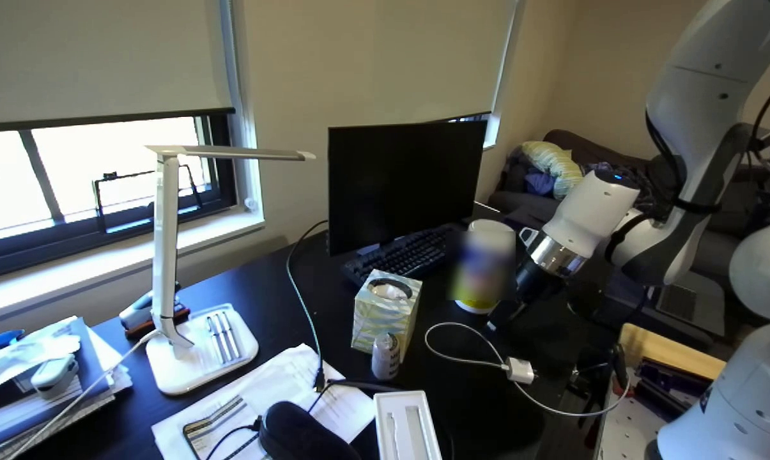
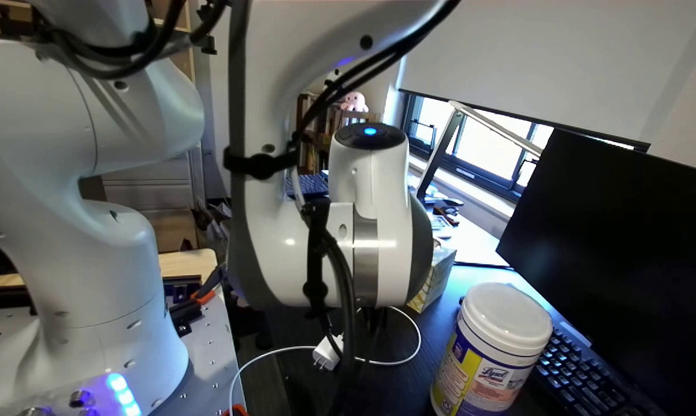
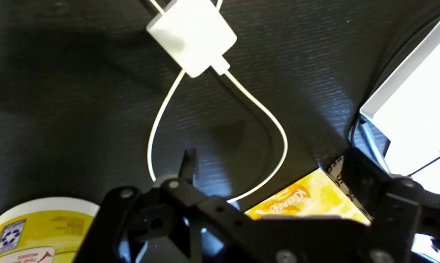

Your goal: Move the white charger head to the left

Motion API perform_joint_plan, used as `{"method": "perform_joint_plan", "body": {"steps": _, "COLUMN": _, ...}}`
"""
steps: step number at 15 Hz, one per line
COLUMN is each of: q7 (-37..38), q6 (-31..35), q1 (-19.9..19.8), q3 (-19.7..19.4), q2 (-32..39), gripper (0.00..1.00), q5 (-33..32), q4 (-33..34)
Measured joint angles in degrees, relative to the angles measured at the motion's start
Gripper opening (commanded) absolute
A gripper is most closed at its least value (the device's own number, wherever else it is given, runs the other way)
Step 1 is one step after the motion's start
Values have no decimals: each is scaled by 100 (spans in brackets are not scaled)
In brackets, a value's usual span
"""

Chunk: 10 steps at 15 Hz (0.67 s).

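Sharing one desk (image 1: pixel 474 409): one charger head (image 1: pixel 520 370), one canister (image 2: pixel 489 352).

Free room, bounded close

Open desktop (image 3: pixel 77 109) is shown beside the white charger head (image 3: pixel 194 36); the space toward the gripper (image 3: pixel 272 156) is crossed by a looped cable (image 3: pixel 285 142) and bounded by canister (image 3: pixel 41 226) and tissue box (image 3: pixel 307 197).

We see beige walls (image 1: pixel 295 128) & a dk. desk (image 1: pixel 263 287) nr. a dk.-framed window (image 1: pixel 123 144). Its pale roller blind (image 1: pixel 97 57) hangs part-drawn; bright daylight shows below, over a white sill (image 1: pixel 228 225). 2nd blind (image 1: pixel 442 57) hangs farther along. We note a dk. sofa (image 1: pixel 594 158) w/ striped pillow (image 1: pixel 554 163) in bkgd. In an exterior view, we spot a bookcase (image 2: pixel 312 144) beyond & a bluish sheen on the desk.
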Motion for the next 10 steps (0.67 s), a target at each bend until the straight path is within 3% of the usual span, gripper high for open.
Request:
{"method": "perform_joint_plan", "body": {"steps": 3, "q7": 1219, "q6": -837, "q1": 704, "q3": -15, "q2": -251, "gripper": 100, "q5": -513, "q4": -11}}
{"method": "perform_joint_plan", "body": {"steps": 6, "q7": 2260, "q6": -1646, "q1": 1691, "q3": -194, "q2": -159, "gripper": 100, "q5": -684, "q4": -21}}
{"method": "perform_joint_plan", "body": {"steps": 8, "q7": 2393, "q6": -1868, "q1": 2225, "q3": -425, "q2": -72, "gripper": 100, "q5": -468, "q4": -19}}
{"method": "perform_joint_plan", "body": {"steps": 10, "q7": 2393, "q6": -1865, "q1": 2507, "q3": -609, "q2": -20, "gripper": 100, "q5": -280, "q4": -10}}
